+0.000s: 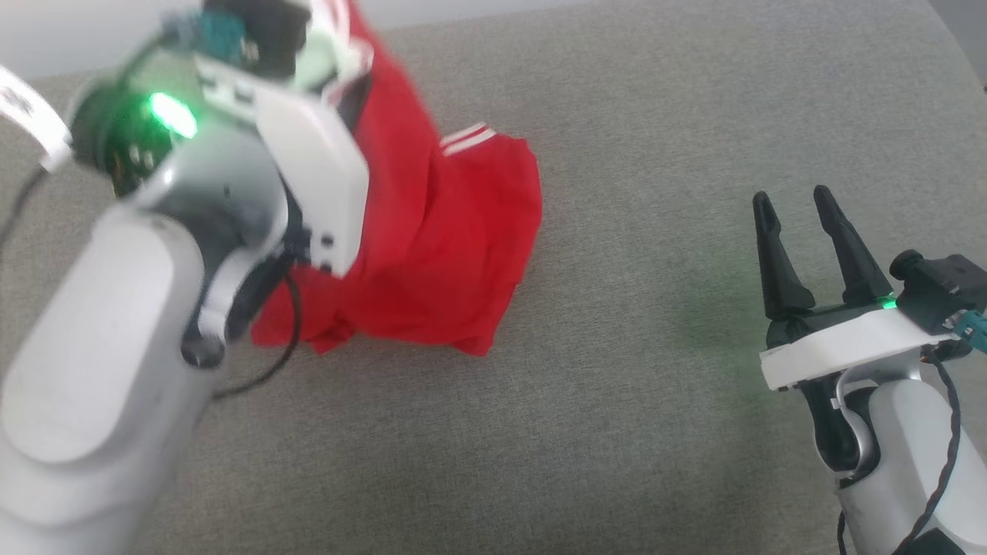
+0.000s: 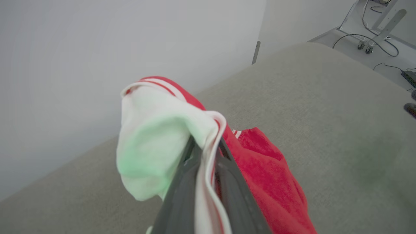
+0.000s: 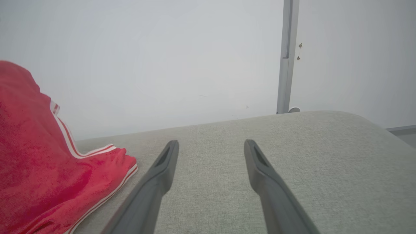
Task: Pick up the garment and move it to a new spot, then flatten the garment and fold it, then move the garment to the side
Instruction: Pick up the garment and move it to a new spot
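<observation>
Hanging from the left gripper [image 2: 206,148], the red jersey-style T-shirt with white short sleeves and striped trim [image 1: 432,254] is partly off the surface. Its top bunch is up in the air and the lower red body slumps on the grey woven-fabric tabletop [image 1: 632,401], left of centre in the head view. The left jaws are nearly together, clamped on the trimmed edge of the white sleeve [image 2: 152,139], with cloth pinched between the two dark fingers [image 2: 178,201]. The right gripper [image 1: 792,199] has its jaws wide apart and empty, low over the tabletop, well apart from the shirt and touching nothing.

Handling, judged: light, soft and fully limp, with no stiffness, so it drapes and bunches under a single pinch. It is not fragile. The knit looks slightly grippy, but a thin hem pinch could slide out under a tug.

Best holds are probably the thicker striped seams or shoulder points. A second hold on the opposite sleeve or shoulder would let it spread flat. The chest print is hidden in the folds, so I cannot tell which side faces up.
</observation>
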